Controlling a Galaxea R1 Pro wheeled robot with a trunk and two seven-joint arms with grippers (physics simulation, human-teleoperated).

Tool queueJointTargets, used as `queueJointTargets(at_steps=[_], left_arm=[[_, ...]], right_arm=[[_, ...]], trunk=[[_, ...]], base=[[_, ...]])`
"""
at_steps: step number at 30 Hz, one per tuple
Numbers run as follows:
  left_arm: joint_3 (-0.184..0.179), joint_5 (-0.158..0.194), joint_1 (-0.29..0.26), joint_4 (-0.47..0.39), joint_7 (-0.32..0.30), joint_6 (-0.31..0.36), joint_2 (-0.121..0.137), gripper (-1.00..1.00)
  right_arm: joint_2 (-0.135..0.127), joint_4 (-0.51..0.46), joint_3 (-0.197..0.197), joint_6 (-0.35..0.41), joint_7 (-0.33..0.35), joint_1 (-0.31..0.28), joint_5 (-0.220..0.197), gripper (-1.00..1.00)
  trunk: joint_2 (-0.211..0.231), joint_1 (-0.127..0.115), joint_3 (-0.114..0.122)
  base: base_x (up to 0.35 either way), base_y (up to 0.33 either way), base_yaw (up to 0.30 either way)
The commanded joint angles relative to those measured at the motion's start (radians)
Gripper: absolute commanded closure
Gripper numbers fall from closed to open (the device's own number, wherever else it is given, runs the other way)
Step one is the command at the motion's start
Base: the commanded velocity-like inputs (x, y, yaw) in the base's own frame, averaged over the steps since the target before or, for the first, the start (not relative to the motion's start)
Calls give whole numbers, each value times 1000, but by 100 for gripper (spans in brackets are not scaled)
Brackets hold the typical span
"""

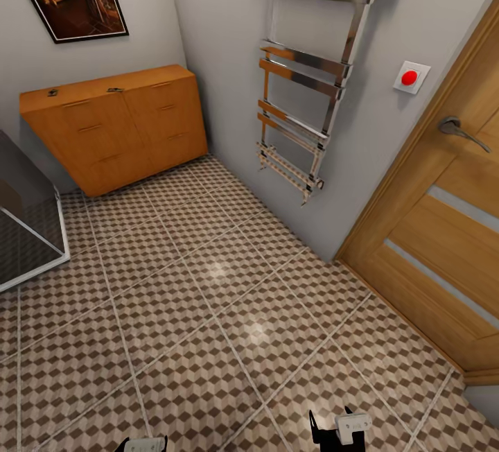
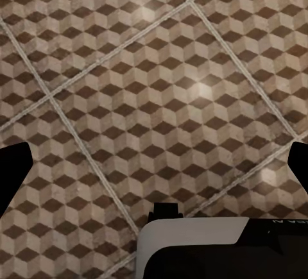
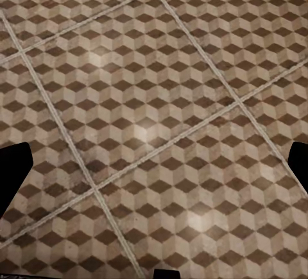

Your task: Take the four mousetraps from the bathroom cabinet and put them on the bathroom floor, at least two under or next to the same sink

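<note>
The orange-brown cabinet (image 1: 114,126) stands against the far wall at the upper left, all its drawers shut. Two small flat things that look like mousetraps (image 1: 52,92) (image 1: 114,89) lie on its top; they are too small to make out in detail. The cube-patterned bathroom floor (image 1: 208,299) stretches from the cabinet to me. My left gripper (image 2: 154,170) and right gripper (image 3: 154,167) hang low over bare tiles, fingers wide apart, nothing between them. In the head view the left gripper (image 1: 142,444) and right gripper (image 1: 339,431) sit at the bottom edge. The bathroom sink is out of view.
A chrome towel rail (image 1: 312,84) hangs on the right wall. Beyond it are a red wall button (image 1: 410,77) and a wooden door (image 1: 443,244) with a lever handle. A dark glass enclosure (image 1: 28,223) stands at the left edge.
</note>
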Motion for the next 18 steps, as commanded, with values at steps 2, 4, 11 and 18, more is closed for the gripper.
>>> queueJointTargets(at_steps=[2,4,11,18], left_arm=[[-3,4,-2,4,0,-6,0,-100],[-3,4,-2,4,1,-6,-1,-100],[-4,3,-2,4,0,-6,-2,-100],[-4,3,-2,4,0,-6,-2,-100]], right_arm=[[1,1,9,-2,-8,-1,-2,-100],[1,1,9,-2,-8,-1,-2,-100],[2,1,9,-1,-7,-1,-2,-100],[2,1,9,-1,-6,-1,-2,-100]], trunk=[[-2,1,-1],[-2,1,-1],[-2,1,-1],[-2,1,-1]], base=[[0,0,1],[0,0,0],[0,0,0],[0,0,0]])
